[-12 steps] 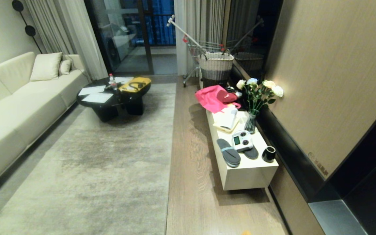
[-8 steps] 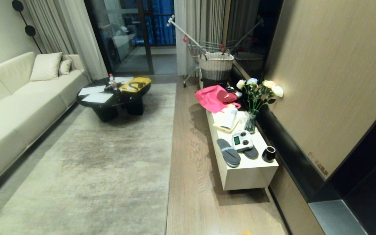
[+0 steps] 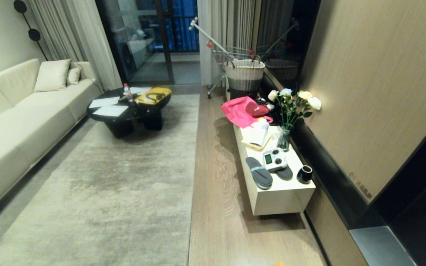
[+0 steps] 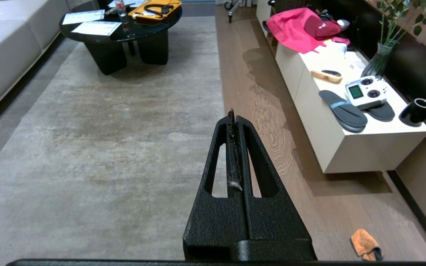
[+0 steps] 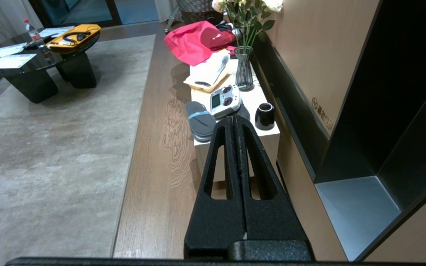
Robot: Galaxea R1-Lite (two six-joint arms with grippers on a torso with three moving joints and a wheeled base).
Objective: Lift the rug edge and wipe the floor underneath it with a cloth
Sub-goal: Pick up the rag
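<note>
Left gripper (image 4: 234,117): black, pressed together, holding nothing, raised above the long bound rug edge (image 4: 220,79) of the grey-beige mottled short-pile rug.
Right gripper (image 5: 236,120): black, likewise pressed together and empty.
Small orange-tan cloth (image 4: 363,244): crumpled on the light brown wood-grain floor (image 4: 268,122), beside and behind the left gripper (barely visible in the head view).
Low white table (image 4: 350,147): ahead of the right gripper.
Versus the earlier head views: nothing has shifted.

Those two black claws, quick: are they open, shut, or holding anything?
Left gripper: shut, holding nothing.
Right gripper: shut, holding nothing.
</note>
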